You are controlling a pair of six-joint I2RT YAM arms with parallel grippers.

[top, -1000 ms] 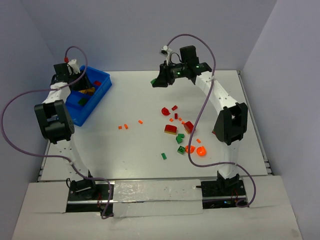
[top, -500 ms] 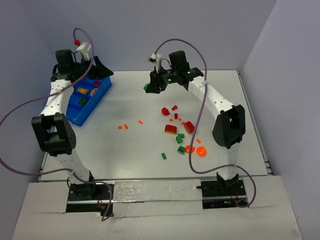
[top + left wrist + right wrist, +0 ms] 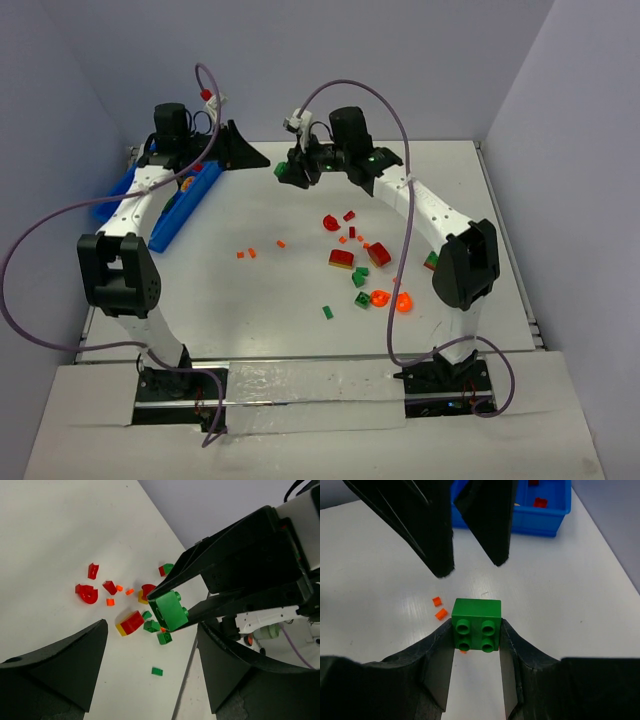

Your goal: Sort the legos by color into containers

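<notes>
Your right pincer (image 3: 476,632) clamps a glossy green brick (image 3: 476,616), square with four round studs, between its matte black pads. The jaws are partly closed against the brick's smooth flat sides. Facing it, just ahead, your left pincer (image 3: 470,567) hangs spread wide with nothing held. Its two tapered, wedge-shaped black fingers point at the brick (close to it, not touching).

Beyond the left pincer sits the blue bin (image 3: 540,525), moulded plastic with straight walls and a red piece (image 3: 540,502) inside. Tiny orange bits (image 3: 439,608) lie on the white table (image 3: 560,595) under the right pincer. Behind that pincer, toward its own base, the loose legos (image 3: 358,258) are scattered. Among them are a red-and-yellow block (image 3: 341,259), small green bricks (image 3: 361,285) and translucent orange-red rounded pieces (image 3: 391,299).
</notes>
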